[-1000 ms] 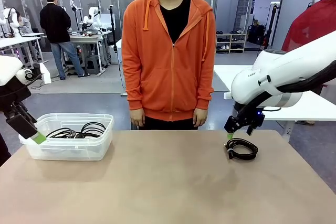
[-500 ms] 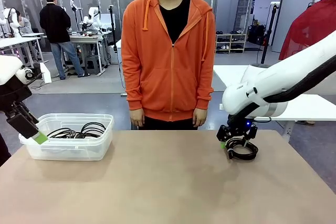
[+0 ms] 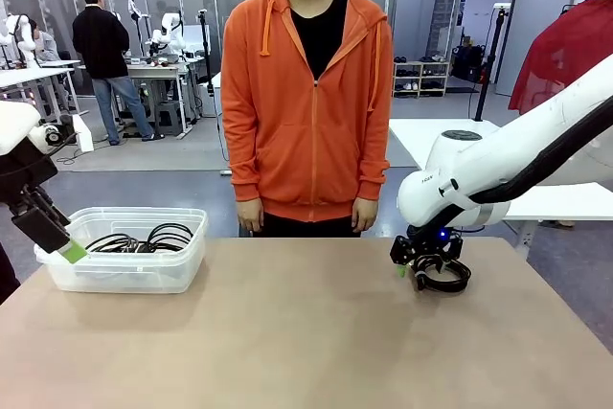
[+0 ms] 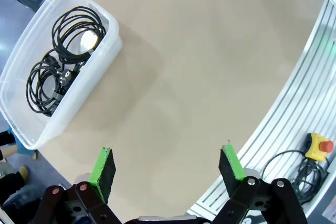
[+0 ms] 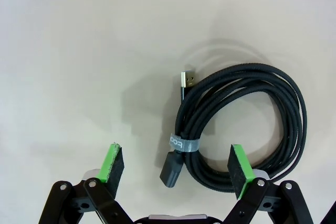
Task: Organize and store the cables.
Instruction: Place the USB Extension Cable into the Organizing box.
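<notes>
One coiled cable [image 5: 239,129] flat on table [image 3: 287,332], plug [image 5: 188,80] pointing frame-top, right gripper [image 5: 176,166] spread wide, empty, straddling tie [image 5: 184,144], left gripper [image 4: 167,169] wide, empty, bin [image 4: 23,72] coils upper left.

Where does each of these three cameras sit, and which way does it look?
Front view: between the arms, facing the person across the table; right gripper low over a coiled cable.
Left wrist view: above the table's edge, looking down past open green pads at the bin of cables.
Right wrist view: looking straight down, open pads around the cable.
Shared: front and right wrist views show that cable.
</notes>
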### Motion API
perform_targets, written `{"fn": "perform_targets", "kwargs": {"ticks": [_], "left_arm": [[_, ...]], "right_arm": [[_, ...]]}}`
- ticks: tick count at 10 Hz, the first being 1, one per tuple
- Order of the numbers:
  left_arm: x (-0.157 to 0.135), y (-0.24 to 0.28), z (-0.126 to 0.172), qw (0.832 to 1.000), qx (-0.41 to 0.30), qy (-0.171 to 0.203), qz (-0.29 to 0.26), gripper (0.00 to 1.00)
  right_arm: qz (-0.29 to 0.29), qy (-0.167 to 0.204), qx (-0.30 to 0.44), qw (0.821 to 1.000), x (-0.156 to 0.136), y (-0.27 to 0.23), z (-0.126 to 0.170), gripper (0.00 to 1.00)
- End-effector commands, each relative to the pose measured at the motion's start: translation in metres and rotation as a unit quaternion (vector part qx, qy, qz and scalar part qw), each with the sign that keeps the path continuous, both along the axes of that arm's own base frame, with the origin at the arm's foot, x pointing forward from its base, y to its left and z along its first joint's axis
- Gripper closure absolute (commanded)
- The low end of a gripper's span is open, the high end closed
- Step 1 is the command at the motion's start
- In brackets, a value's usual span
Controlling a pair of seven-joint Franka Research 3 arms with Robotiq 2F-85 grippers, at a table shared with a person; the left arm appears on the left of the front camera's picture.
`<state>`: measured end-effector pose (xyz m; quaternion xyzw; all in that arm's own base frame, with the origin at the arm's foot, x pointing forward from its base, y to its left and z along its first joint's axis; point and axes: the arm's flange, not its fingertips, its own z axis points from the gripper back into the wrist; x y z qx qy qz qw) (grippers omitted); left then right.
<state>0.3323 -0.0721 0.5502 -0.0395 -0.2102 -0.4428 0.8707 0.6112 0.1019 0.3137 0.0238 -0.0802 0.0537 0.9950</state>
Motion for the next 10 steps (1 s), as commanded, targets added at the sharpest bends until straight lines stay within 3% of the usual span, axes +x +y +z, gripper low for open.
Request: {"fn": "perform_targets", "kwargs": {"ticks": [1,3,4,5,7,10], "left_arm": [[0.0022,-0.0014,0.0031,1.000,0.008,0.004,0.010,0.00],[0.0022,-0.0014,0.0031,1.000,0.008,0.004,0.010,0.00],[0.0022,-0.0014,0.0031,1.000,0.008,0.004,0.010,0.00],[0.0022,-0.0014,0.0031,1.000,0.008,0.004,0.010,0.00],[0.0022,-0.0014,0.0031,1.000,0.008,0.004,0.010,0.00],[0.0022,-0.0014,0.0031,1.000,0.008,0.004,0.010,0.00]], "right_arm": [[-0.023,-0.001,-0.004,1.000,0.0108,0.0030,-0.0054,0.00],[-0.027,0.009,0.001,1.000,0.0133,0.0030,-0.0119,0.00],[-0.027,0.010,-0.001,1.000,0.0140,0.0022,-0.0134,0.19],[-0.019,0.009,-0.004,1.000,0.0136,0.0014,-0.0138,0.59],[-0.021,0.012,-0.005,1.000,0.0133,0.0010,-0.0115,1.00],[-0.025,0.018,-0.014,0.999,0.0115,-0.0003,-0.0111,0.96]]}}
